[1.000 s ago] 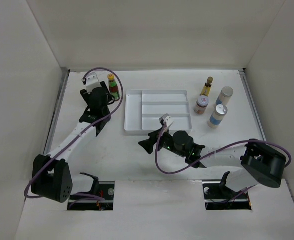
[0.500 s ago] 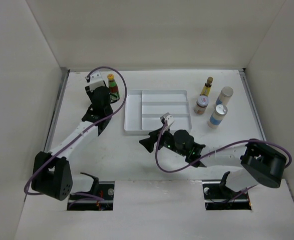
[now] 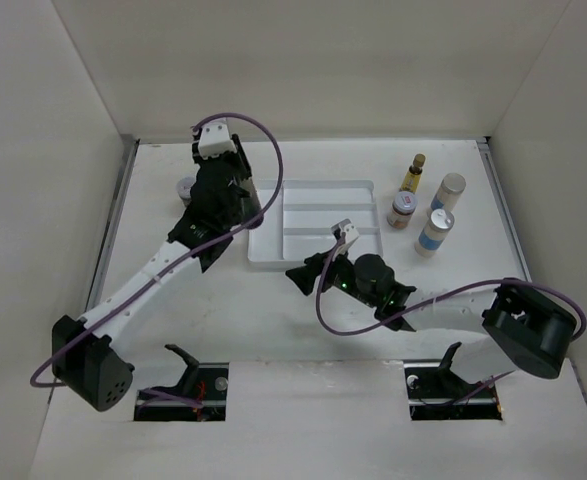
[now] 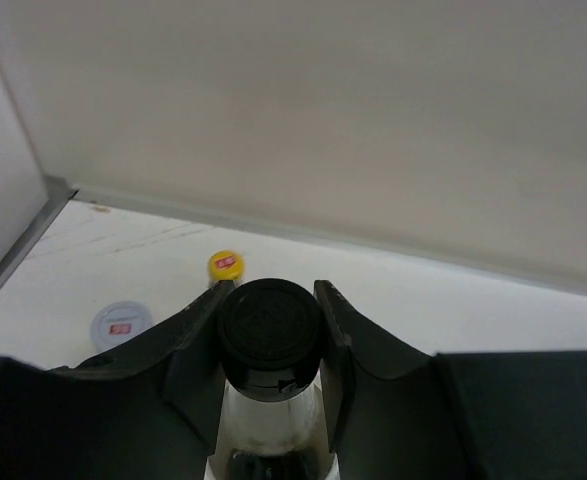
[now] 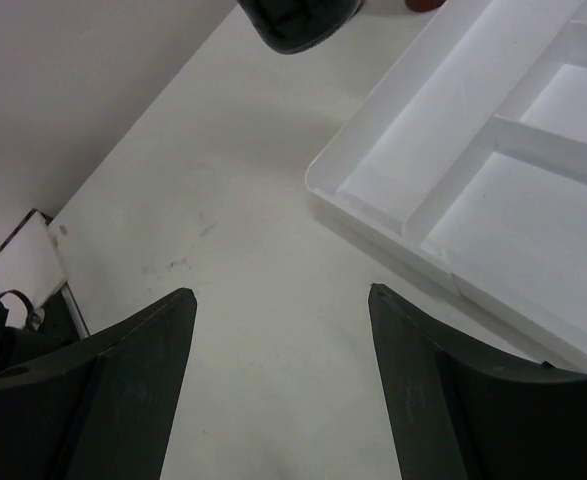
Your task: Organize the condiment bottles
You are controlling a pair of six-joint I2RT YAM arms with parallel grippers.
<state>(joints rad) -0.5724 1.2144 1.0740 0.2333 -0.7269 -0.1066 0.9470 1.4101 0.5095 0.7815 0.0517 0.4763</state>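
Top external, left side: a silver-lidded jar (image 3: pixel 185 187) stands near the back-left corner of the worktop (image 3: pixel 273 330), just beside the left arm.
Left claw (image 4: pixel 269 292): closed on the black-capped bottle (image 4: pixel 269 325), one finger pressing each side of it just under the cap.
Yellow-capped bottle (image 4: pixel 225 264): just beyond that claw, toward the back edge.
White divided tray (image 3: pixel 318 222): mid-worktop.
Right claw (image 5: pixel 281 295): jaws spread wide, gripping nothing, low beside the tray's near-left corner.
Right side: slim amber bottle (image 3: pixel 413 172), short red-labelled jar (image 3: pixel 402 210), a tall silver-lidded cylinder (image 3: pixel 453 190) and a second cylinder (image 3: pixel 435 230) stand between the tray and the right edge.
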